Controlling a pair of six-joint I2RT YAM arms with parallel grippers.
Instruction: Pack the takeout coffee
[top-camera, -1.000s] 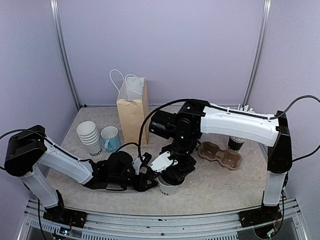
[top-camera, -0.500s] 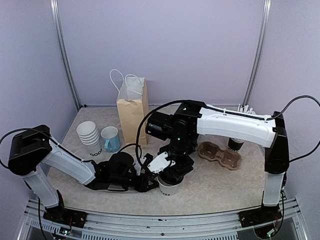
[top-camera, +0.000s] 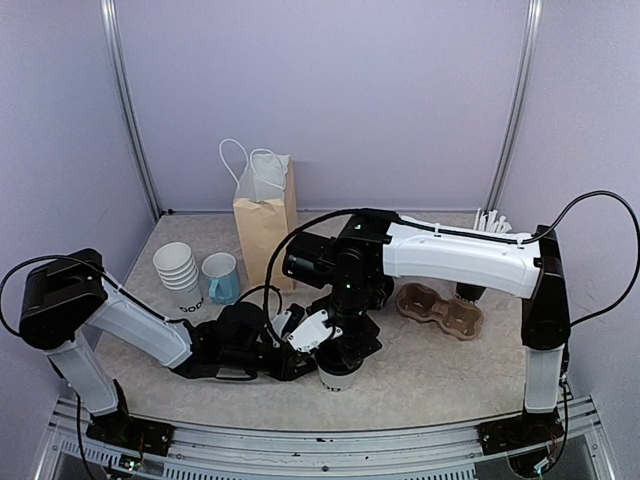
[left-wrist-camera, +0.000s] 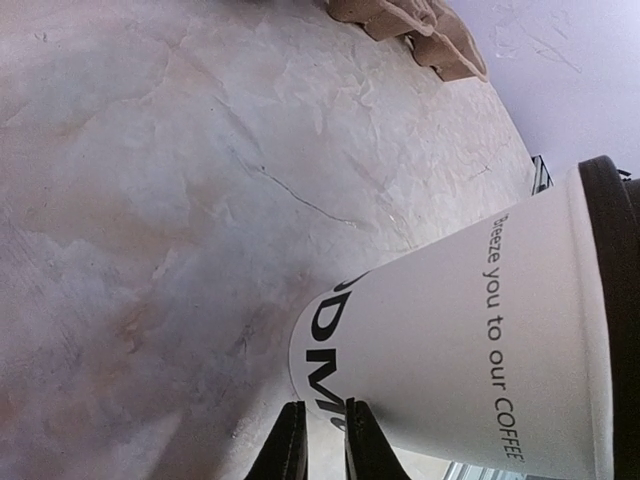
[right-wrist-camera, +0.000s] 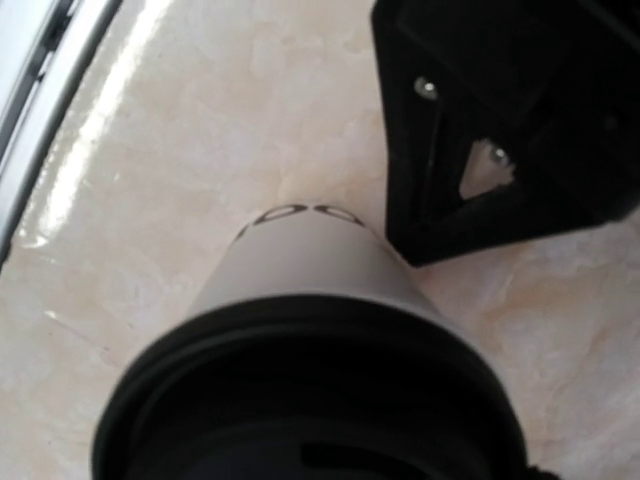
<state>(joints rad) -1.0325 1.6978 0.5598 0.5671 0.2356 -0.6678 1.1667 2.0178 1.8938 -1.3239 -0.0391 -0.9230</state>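
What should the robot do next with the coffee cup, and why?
Probably lift the right gripper straight up, clear of the coffee cup. The black lid already sits on the cup, which stands on the table with the left gripper by its base, so clearing away lets a proper grasp follow.

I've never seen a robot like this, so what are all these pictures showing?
It's a robot with two arms, each ending in a two-fingered hand. One picture looks down from above; two come from cameras on the wrists. On the table stand a paper bag, stacked white cups, a blue mug and a cardboard tray. In the middle is a coffee cup with a black lid. The right hand hangs over the lid; the left hand sits low by the base. I can't see either gripping it.
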